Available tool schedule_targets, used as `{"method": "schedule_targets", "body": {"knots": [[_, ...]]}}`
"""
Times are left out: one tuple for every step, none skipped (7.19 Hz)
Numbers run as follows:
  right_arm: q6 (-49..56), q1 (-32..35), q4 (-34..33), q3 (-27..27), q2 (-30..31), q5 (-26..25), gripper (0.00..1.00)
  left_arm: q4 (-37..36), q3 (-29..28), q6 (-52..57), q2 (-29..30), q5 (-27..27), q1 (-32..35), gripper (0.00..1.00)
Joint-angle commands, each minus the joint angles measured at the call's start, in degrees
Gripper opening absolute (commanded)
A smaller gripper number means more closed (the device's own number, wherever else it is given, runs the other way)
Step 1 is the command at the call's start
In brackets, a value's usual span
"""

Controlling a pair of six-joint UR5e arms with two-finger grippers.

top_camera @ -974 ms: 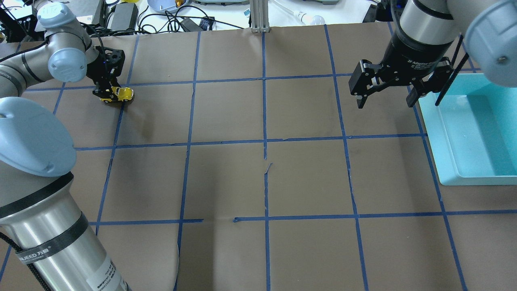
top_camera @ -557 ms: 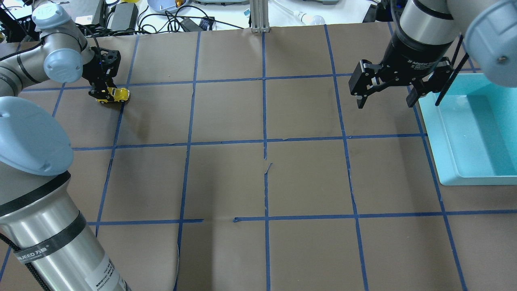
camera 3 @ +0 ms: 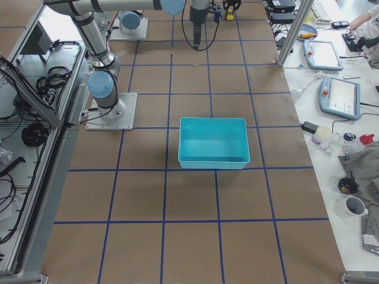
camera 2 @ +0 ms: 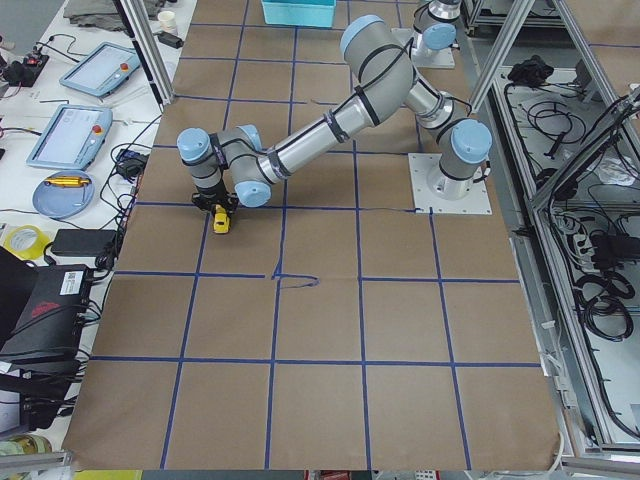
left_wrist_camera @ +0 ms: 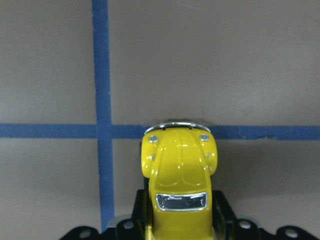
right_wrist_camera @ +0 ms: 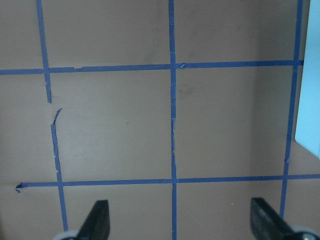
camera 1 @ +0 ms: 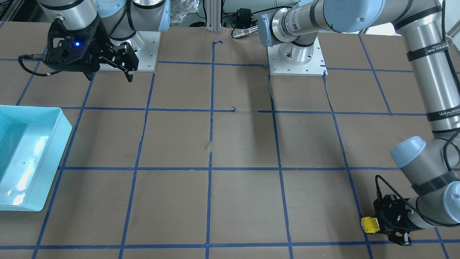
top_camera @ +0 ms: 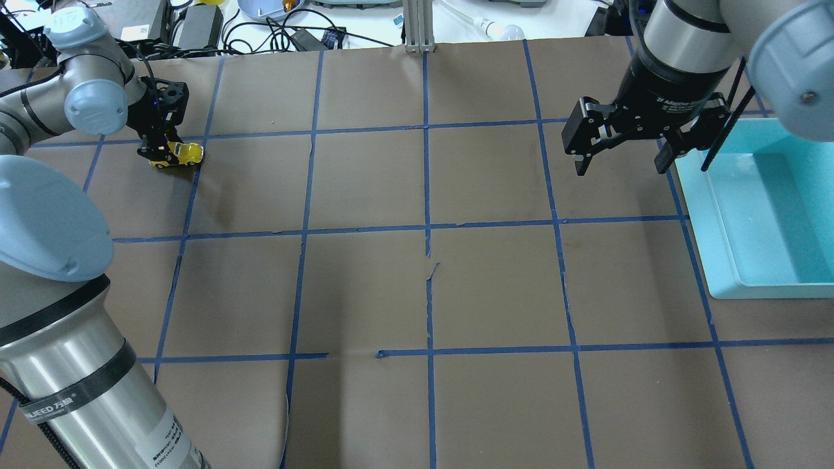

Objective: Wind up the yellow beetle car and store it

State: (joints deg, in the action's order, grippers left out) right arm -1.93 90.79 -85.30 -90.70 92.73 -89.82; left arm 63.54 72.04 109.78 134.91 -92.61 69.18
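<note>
The yellow beetle car [top_camera: 187,154] is at the table's far left, down at the brown paper beside a blue tape crossing. My left gripper [top_camera: 161,155] is shut on its rear half, and its nose sticks out of the jaws. The car also shows in the left wrist view [left_wrist_camera: 179,167], in the front-facing view [camera 1: 370,224] and in the exterior left view [camera 2: 220,222]. My right gripper [top_camera: 619,161] hangs open and empty above the table, just left of the teal bin [top_camera: 720,215]. Its two fingers [right_wrist_camera: 97,220] stand wide apart in the right wrist view.
The teal bin [camera 1: 57,144] sits at the table's right edge and holds nothing that I can see. Blue tape lines divide the brown paper into squares. Cables, boxes and a metal post [top_camera: 417,26] line the far edge.
My left gripper has moved left along the table, taking the yellow car with it. The right arm has not moved.
</note>
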Motion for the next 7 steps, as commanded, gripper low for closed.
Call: {"method": "schedule_targets", "body": {"knots": [[0.00,0.00,0.05,0.00,0.00,0.00,1.00,0.00,0.03,0.00,-0.09,-0.02,-0.01,0.00],[0.00,0.00,0.05,0.00,0.00,0.00,1.00,0.18,0.03,0.09,-0.09,0.06,-0.01,0.38],[0.00,0.00,0.05,-0.09,0.00,0.00,1.00,0.70,0.03,0.09,-0.26,-0.02,-0.01,0.99],[0.00,-0.17,-0.04,-0.53,0.09,0.00,1.00,0.71,0.03,0.09,-0.44,-0.02,-0.01,1.00],[0.00,-0.17,-0.04,-0.62,0.09,0.00,1.00,0.71,0.03,0.09,-0.61,-0.02,-0.01,1.00],[0.00,-0.17,-0.04,-0.62,0.09,0.00,1.00,0.79,0.03,0.09,-0.62,-0.02,-0.01,1.00],[0.00,-0.09,-0.04,-0.62,0.09,0.00,1.00,0.79,0.03,0.09,-0.70,-0.02,-0.01,1.00]]}}
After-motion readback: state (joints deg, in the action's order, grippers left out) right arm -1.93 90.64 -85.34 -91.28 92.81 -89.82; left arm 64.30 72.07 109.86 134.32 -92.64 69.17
